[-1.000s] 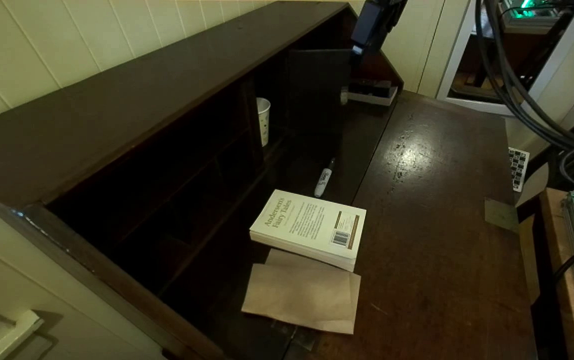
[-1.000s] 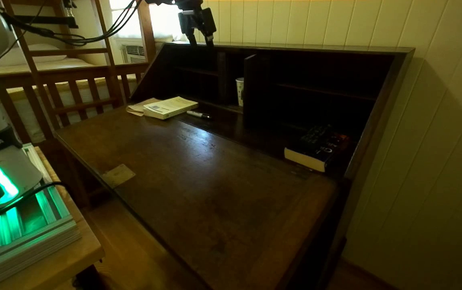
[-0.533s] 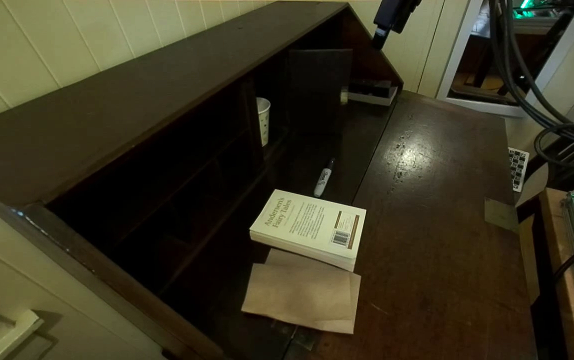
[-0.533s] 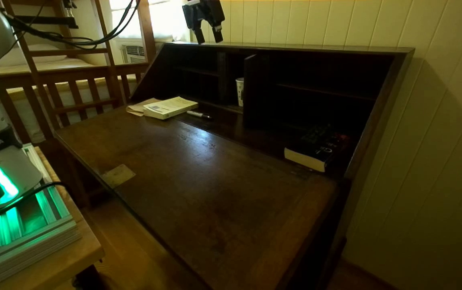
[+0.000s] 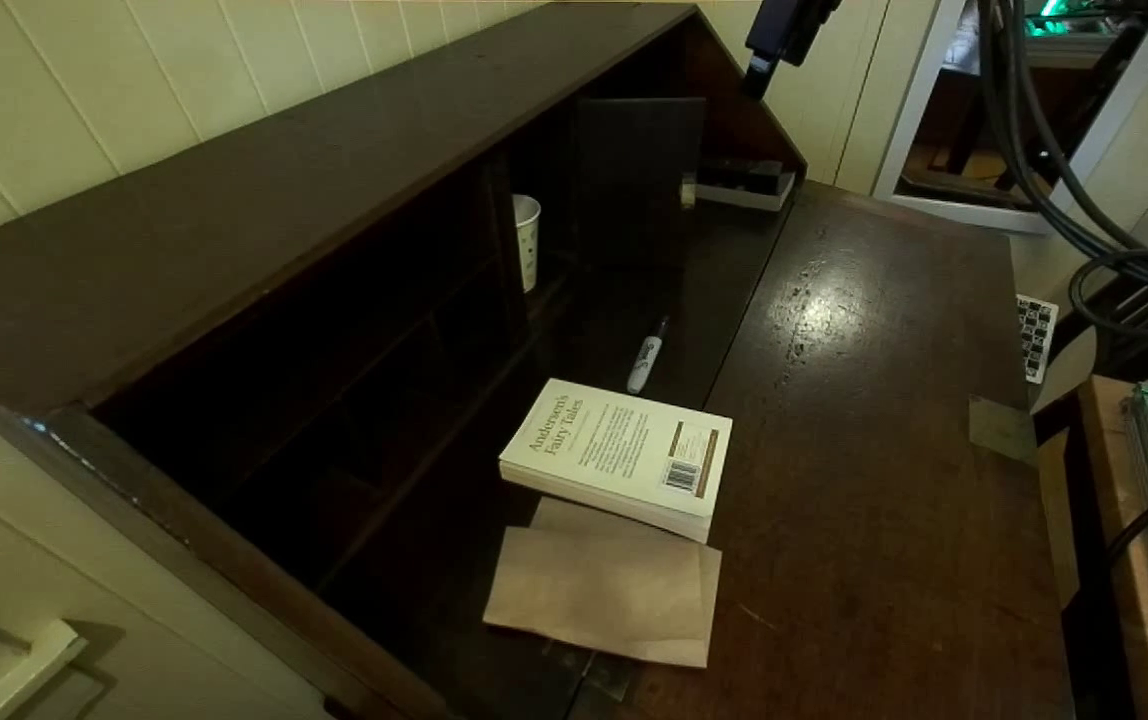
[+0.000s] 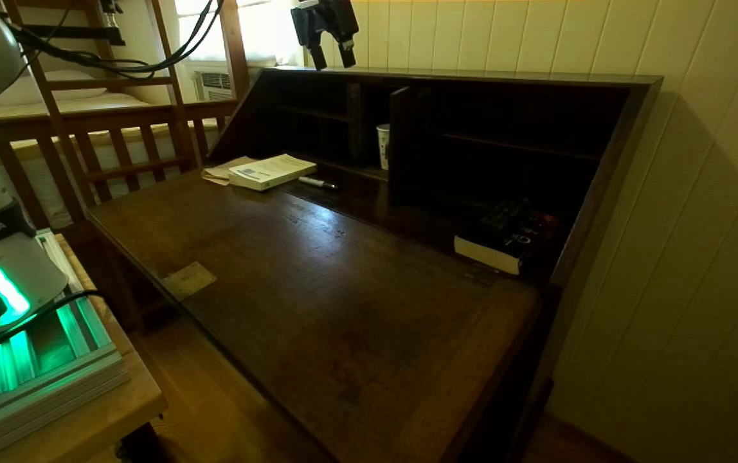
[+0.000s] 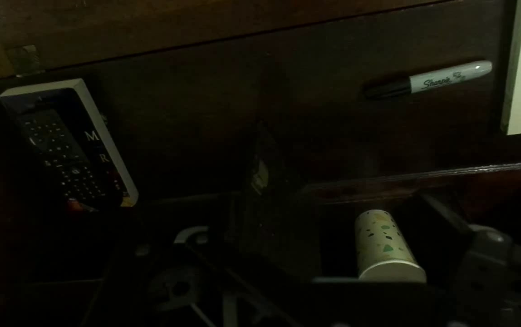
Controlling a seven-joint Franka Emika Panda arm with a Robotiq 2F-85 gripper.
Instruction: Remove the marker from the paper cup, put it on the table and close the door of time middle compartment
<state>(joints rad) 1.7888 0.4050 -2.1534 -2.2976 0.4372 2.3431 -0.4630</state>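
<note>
The marker (image 5: 647, 358), white with a dark cap, lies flat on the dark brown table (image 5: 884, 480) beside the white book; it also shows in the wrist view (image 7: 442, 81). The white speckled paper cup (image 5: 528, 245) stands upright in the middle compartment; it shows in the wrist view too (image 7: 383, 243). The compartment's door (image 5: 639, 180) is swung outward and stands open in both exterior views (image 6: 407, 145). My gripper (image 6: 334, 65) hangs above the cabinet's top edge, its fingers apart with nothing between them. In the wrist view its dark parts hide the lower area.
The white paperback (image 5: 624, 455) lies on tan paper (image 5: 604, 600) near one end of the desk. A thick dark book (image 6: 504, 238) lies toward the opposite end. The cabinet top (image 5: 284, 160) runs along the wall. Cables (image 5: 1064, 200) hang from the arm.
Over the first half second my gripper moved away from the cabinet top, rightward in both exterior views. Since then it has stayed nearly still. Marker, cup and door have not moved.
</note>
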